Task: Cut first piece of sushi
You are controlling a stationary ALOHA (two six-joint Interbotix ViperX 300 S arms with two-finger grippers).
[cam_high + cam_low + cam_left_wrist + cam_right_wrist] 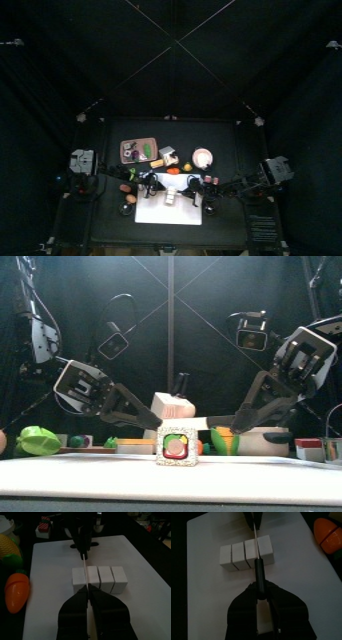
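The sushi (99, 579) is a short white roll marked into several segments, lying across the white board (133, 562). From the front, the sushi (177, 446) shows a pink and green end face. A thin knife (85, 569) lies over the groove beside one end segment. My left gripper (89, 599) is shut on one end of the knife. The right gripper (259, 594) is shut on the other end, with the knife (256, 562) crossing the sushi (246, 552). Both arms meet above the board (167, 212).
A toy carrot (17, 594) and a yellow corn (7, 544) lie just off one long side of the board. A white oval bowl (202, 157) and a tray (138, 149) stand behind.
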